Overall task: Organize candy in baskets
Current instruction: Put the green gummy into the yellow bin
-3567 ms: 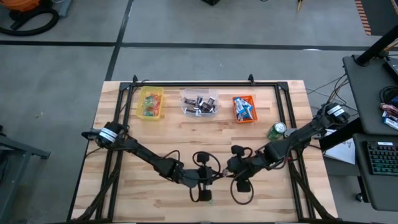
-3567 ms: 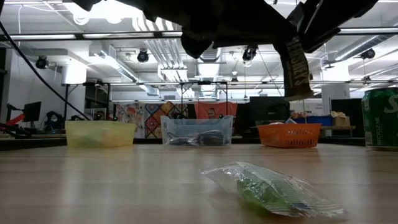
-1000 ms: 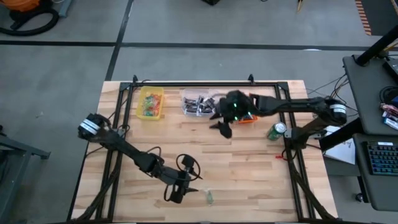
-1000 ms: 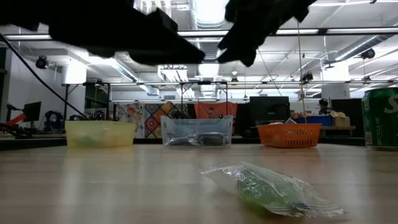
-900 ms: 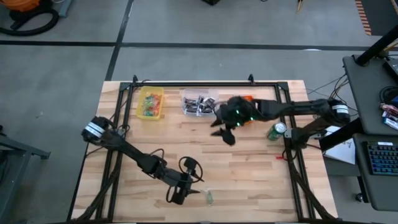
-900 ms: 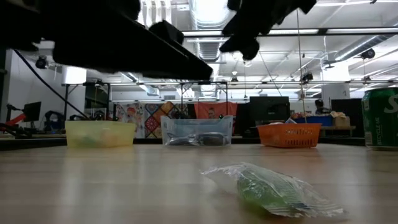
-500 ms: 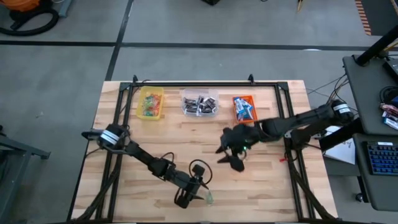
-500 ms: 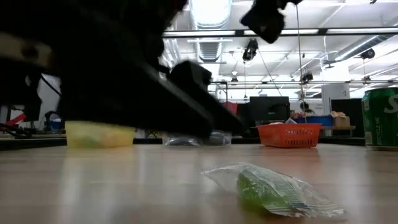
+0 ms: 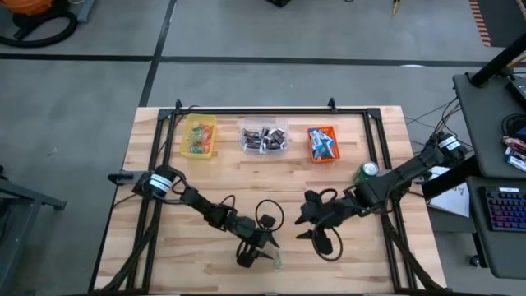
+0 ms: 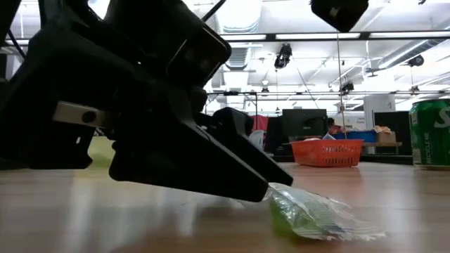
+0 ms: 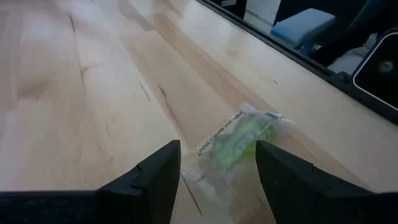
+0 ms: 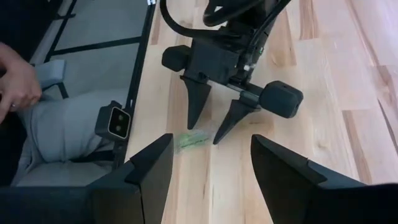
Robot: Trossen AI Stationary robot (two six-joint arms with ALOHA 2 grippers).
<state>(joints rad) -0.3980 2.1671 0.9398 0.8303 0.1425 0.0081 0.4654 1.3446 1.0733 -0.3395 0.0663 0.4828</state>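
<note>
- Green candy in a clear crinkled plastic wrapper [image 11: 239, 138]: it lies flat on the light wooden table [image 9: 205, 189], alone near the front edge, well apart from the three baskets along the far side.
- Baskets: the yellow plastic basket [image 9: 200, 136], the clear plastic basket [image 9: 264, 136] and the orange plastic basket [image 9: 322, 144] each already hold sweets.
- Handling, as a judgement: the piece looks very light. The wrapper is thin, soft and likely slippery, and would crumple or skate on the wood if nudged from one side. The firm green core is the sound place to pinch, across its narrow width; the loose clear ends would probably slip out.
- Left gripper [image 11: 217, 177]: its jaws are spread apart, low over the table, with the near end of the wrapper between the two tips. They grasp nothing. Whether a tip touches the wrapper cannot be told.
- Right gripper [image 9: 302, 226]: it hangs near the left one, over the bare wood. Its jaws are likewise spread and hold nothing.
- Risk, as a judgement: closing too shallow would catch only film.
</note>
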